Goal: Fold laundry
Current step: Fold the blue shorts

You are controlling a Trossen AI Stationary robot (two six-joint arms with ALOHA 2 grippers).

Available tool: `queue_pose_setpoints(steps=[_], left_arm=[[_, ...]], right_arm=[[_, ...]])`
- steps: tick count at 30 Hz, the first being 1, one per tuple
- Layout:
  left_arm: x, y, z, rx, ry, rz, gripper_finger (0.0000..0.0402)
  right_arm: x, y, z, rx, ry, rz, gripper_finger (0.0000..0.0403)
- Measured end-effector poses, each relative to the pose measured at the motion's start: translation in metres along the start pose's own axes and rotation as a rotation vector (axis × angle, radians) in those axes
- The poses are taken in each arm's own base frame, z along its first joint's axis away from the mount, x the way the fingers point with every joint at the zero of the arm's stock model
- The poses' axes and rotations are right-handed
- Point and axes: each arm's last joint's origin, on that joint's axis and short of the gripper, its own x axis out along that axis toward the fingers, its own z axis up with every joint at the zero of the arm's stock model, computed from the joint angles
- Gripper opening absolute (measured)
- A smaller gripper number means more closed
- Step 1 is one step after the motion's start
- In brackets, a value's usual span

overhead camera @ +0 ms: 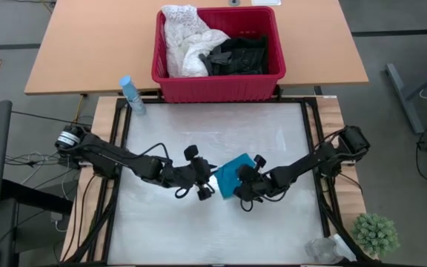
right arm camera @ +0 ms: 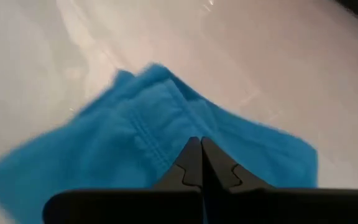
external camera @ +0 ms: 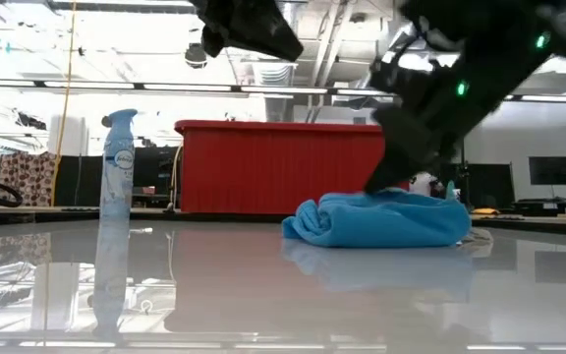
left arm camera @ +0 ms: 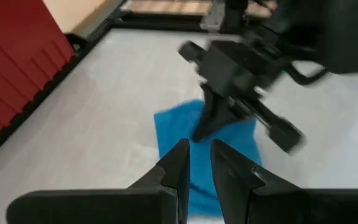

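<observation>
Teal cloth (overhead camera: 230, 178) sits mid-table, well clear of the red basket (overhead camera: 217, 81) on its near side, bunched into a rough folded rectangle. In the high view its long axis runs diagonal: one corner aims toward the basket's right end, the other away from it and to the left. In the low view it's a flat, rounded bundle lying lengthwise across the frame, rolled edge on its left end.

R gripper (overhead camera: 241, 180) is down on the cloth's right part, fingers pinched together w/ tips pressed onto the fabric; can't tell if any fabric is caught between them. Right wrist view shows the tips (right arm camera: 199, 163) meeting right over a stitched seam.

L gripper (overhead camera: 209, 181) is just beside the cloth's left edge, opposite the R one. Fingers (left arm camera: 177, 163) stand a narrow gap apart w/ nothing between them, above the cloth's near edge.

Basket sits past the table's far edge, w/ white lacy garment (overhead camera: 185, 41) heaped in its left side & black clothes (overhead camera: 239, 53) in its right. Spray bottle (overhead camera: 130, 95) stands by the basket's left front corner.
</observation>
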Motion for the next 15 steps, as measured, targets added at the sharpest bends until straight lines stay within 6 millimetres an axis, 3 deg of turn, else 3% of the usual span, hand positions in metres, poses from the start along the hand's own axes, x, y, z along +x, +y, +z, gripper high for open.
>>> queue_pose_setpoints(steps=[9, 15], left_arm=[[-0.005, -0.006, -0.008, 0.006, 0.051, 0.001, 0.0054], [-0.01, -0.003, -0.004, -0.001, 0.036, 0.01, 0.0054]], right_arm=[[0.026, -0.004, -0.02, 0.009, 0.049, -0.053, 0.0018], [0.023, -0.007, -0.006, 0.027, 0.048, -0.026, 0.0018]])
